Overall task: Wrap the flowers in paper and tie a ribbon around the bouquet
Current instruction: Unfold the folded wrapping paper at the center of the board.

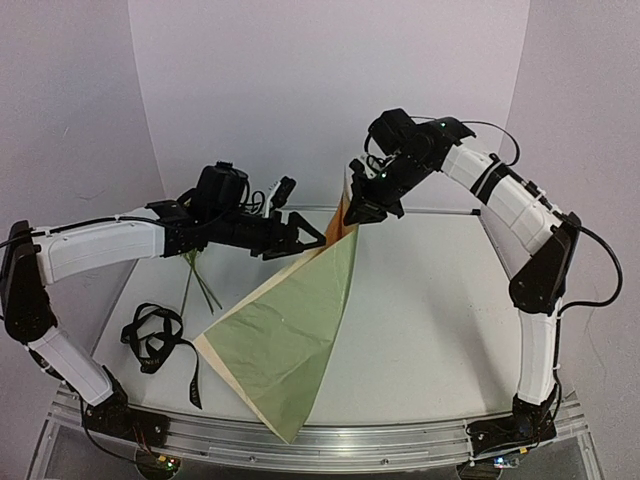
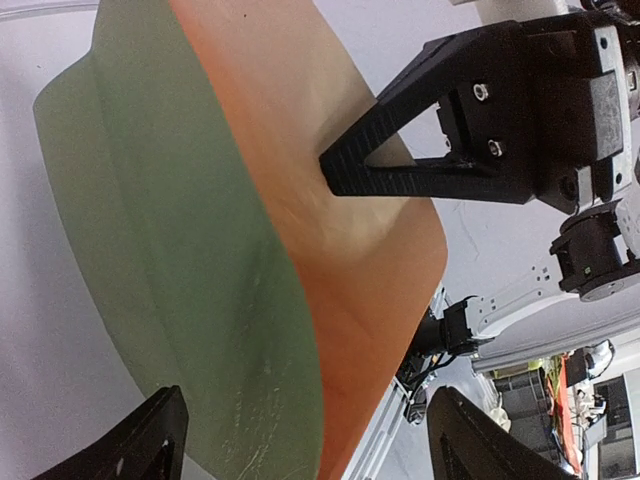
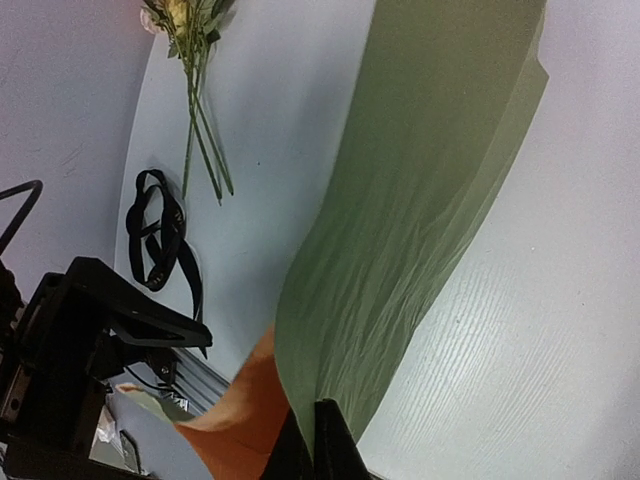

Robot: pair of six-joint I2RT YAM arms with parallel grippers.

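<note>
The paper (image 1: 290, 330) hangs as a tall sheet, olive green on one face and orange on the other, its lowest corner hanging over the metal rail at the near edge. My right gripper (image 1: 358, 212) is shut on its top corner, and the right wrist view shows the pinch (image 3: 320, 440) on the paper (image 3: 420, 200). My left gripper (image 1: 308, 232) stands open just left of that corner. In the left wrist view its fingers (image 2: 150, 440) straddle the paper's edge (image 2: 180, 250) without touching it. The flowers (image 3: 190, 30) lie at the far left, partly under the left arm. The ribbon (image 1: 150, 335) lies bunched near the left arm.
The white table (image 1: 430, 320) is ringed by pale walls on three sides. A metal rail (image 1: 350, 440) runs along the near edge between the arm bases. The flower stems (image 1: 200, 280) lie between the ribbon and the paper.
</note>
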